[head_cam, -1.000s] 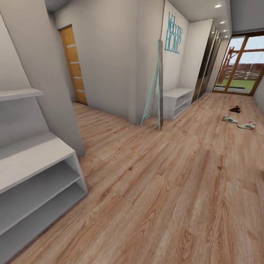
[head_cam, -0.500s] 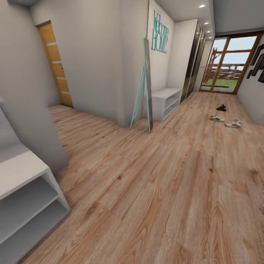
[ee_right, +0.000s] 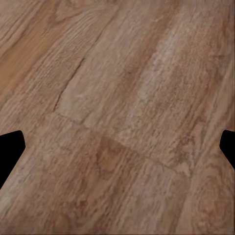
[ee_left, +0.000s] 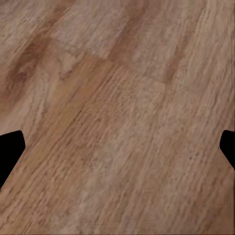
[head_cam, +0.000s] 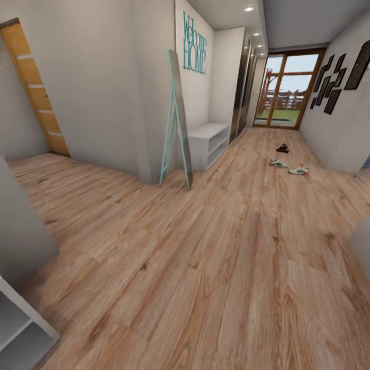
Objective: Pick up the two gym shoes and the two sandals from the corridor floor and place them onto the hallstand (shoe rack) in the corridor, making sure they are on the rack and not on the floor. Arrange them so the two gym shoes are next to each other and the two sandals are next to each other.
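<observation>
2 cream-white green-striped gym shoes [head_cam: 288, 167] and dark brown sandals [head_cam: 282, 148] lie far ahead, right of centre, on wood-plank corridor floor [head_cam: 216, 257]; my right arm nearer; both jaws spread wide, empty

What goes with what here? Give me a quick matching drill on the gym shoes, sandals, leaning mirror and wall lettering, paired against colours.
Things:
1. gym shoes
2. sandals
3. leaning mirror, its frame
4. wall lettering
5. door

Colour or look:
A. dark brown
B. teal script and capitals on the white wall
C. cream-white with green stripes
D. thin teal edge, standing on the floor
E. orange-brown wood with pale bands

Pairs: 1-C, 2-A, 3-D, 4-B, 5-E
</observation>
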Robot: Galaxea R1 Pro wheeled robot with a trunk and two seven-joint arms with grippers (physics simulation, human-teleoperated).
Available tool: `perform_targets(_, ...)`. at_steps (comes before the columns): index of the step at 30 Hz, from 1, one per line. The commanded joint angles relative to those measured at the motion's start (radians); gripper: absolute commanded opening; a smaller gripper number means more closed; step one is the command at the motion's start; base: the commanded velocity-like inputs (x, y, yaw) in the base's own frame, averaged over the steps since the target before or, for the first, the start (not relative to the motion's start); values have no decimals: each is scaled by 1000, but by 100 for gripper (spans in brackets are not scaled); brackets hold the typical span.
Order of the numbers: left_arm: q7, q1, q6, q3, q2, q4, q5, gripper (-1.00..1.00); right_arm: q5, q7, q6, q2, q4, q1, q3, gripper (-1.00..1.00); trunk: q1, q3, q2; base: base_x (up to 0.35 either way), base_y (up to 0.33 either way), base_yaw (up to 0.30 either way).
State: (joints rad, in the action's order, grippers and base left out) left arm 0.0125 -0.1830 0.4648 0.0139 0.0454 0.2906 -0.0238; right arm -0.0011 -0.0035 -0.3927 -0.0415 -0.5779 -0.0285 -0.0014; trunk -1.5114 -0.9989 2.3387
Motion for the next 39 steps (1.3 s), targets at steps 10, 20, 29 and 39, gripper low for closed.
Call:
perform_targets(10,1,-1,4,1,2,1,-2,100,0,-1,-3,4,-3,-1,0,100,0,-1,0,340,-3,-248)
perform_targets(20,1,-2,3,1,1,0,-2,100,2,-1,-3,4,-2,-1,-1,100,0,-1,0,340,0,-55)
perform_targets(29,1,-4,3,1,-1,1,-2,100,3,-1,-3,2,6,-1,0,100,0,-1,0,339,0,-3)
perform_targets(39,1,-5,3,1,0,2,-2,100,3,-1,-3,2,6,-1,0,100,0,-1,0,339,0,0)
